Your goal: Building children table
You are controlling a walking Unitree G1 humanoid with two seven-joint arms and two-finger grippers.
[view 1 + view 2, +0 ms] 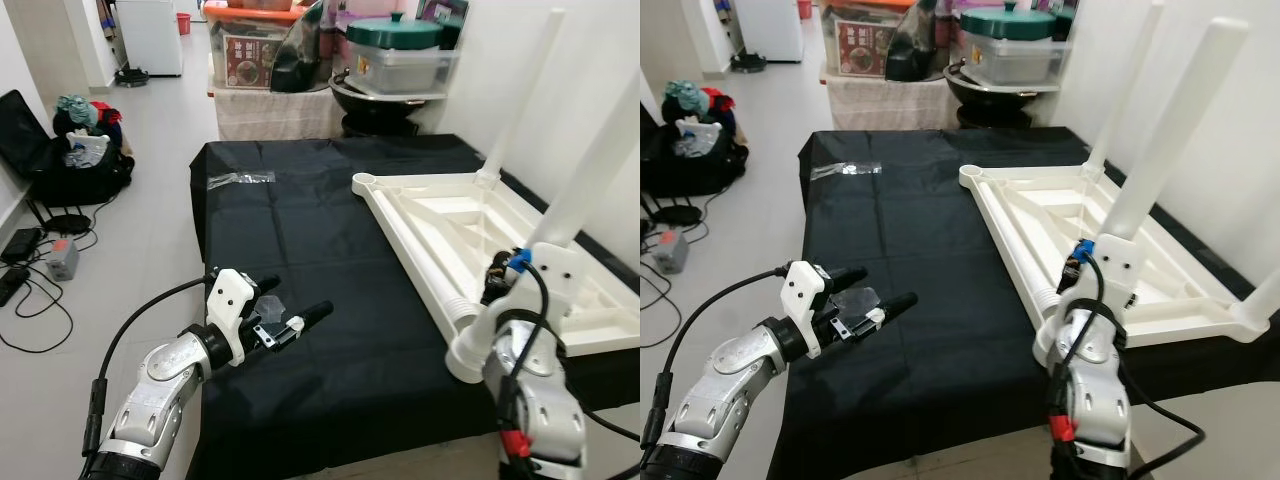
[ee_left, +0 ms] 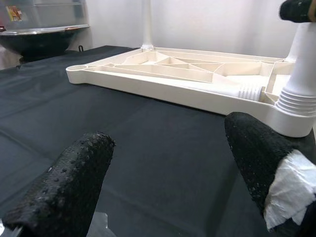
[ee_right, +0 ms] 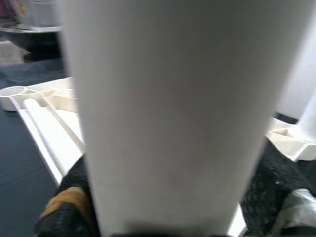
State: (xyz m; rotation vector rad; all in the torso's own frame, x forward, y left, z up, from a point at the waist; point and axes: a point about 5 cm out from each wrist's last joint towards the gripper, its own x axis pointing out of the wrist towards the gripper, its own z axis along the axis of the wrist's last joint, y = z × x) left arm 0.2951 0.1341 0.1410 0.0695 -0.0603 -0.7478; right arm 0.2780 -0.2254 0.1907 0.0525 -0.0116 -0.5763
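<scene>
- Left gripper (image 1: 287,313): fingers spread wide, holding nothing, over black cloth (image 1: 330,250); clear plastic scrap (image 1: 268,307) between them.
- Plastic bag (image 1: 240,178) well beyond the fingertips.
- Upturned tabletop (image 1: 480,240) ahead, 3 legs upright.
- Right gripper (image 3: 168,207): fingers clamp near leg (image 1: 590,170) at corner socket.

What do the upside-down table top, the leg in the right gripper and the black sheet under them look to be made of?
Table top: likely moulded plastic, cream, matte with slight sheen; its underside shows moulded ribs. Leg, held by the right gripper: the same smooth off-white plastic, with a ribbed threaded collar at its base. Black sheet: looks like thin woven fabric, matte, with fold creases; a plastic film cannot be ruled out.
</scene>
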